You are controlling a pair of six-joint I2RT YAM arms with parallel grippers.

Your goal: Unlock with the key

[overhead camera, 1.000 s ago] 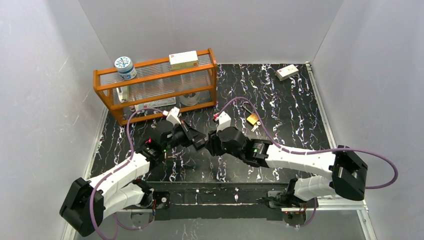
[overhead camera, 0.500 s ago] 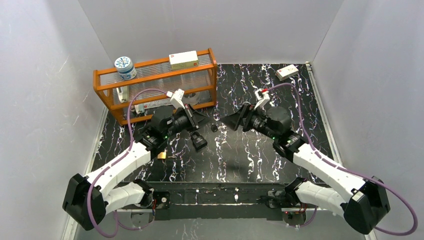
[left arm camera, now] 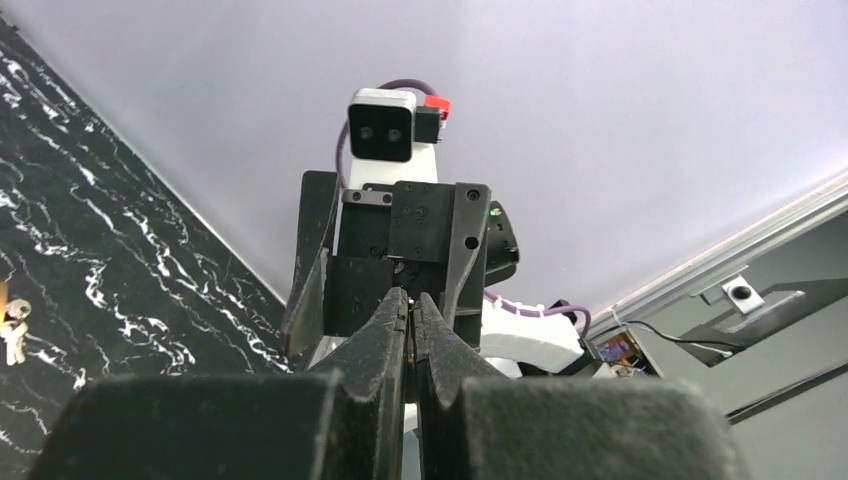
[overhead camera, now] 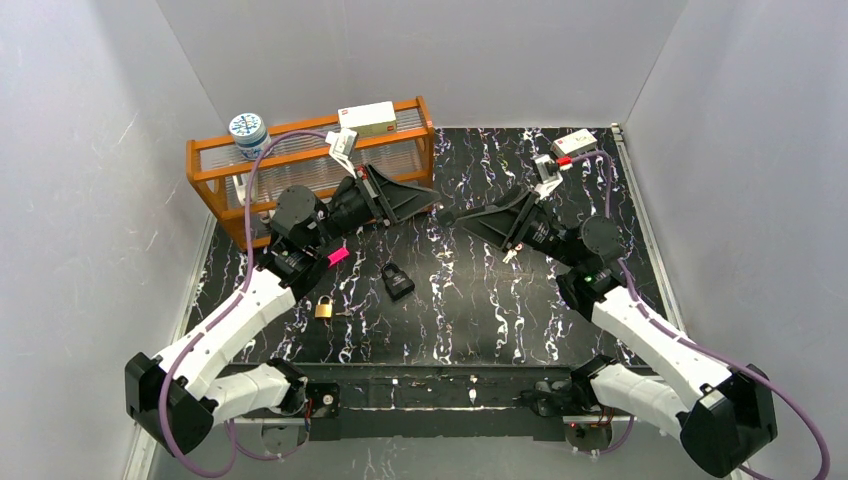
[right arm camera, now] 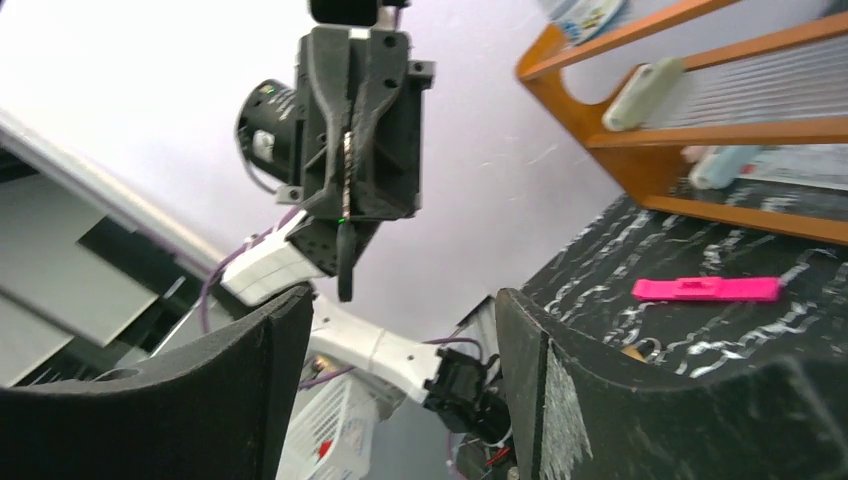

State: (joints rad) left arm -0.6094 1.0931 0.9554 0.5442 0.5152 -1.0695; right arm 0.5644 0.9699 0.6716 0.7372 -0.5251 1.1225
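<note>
Bright even light, soft shadows, blurred foreground

Right fingers (right arm camera: pixel 190 400) spread wide, facing left fingers (right arm camera: pixel 328 140) pressed together, orange rack (right arm camera: pixel 700 131) behind.

Far left on the surface (overhead camera: pixel 480 320), a rack (overhead camera: pixel 310 170); on top of it, a jar (overhead camera: pixel 249 135) at left and a box (overhead camera: pixel 367 118) at right. In the far right corner, a second box (overhead camera: pixel 574 145). Near centre, a padlock (overhead camera: pixel 398 281); left of it and nearer, a second padlock (overhead camera: pixel 324 307); just behind that, a clip (overhead camera: pixel 336 257).
</note>
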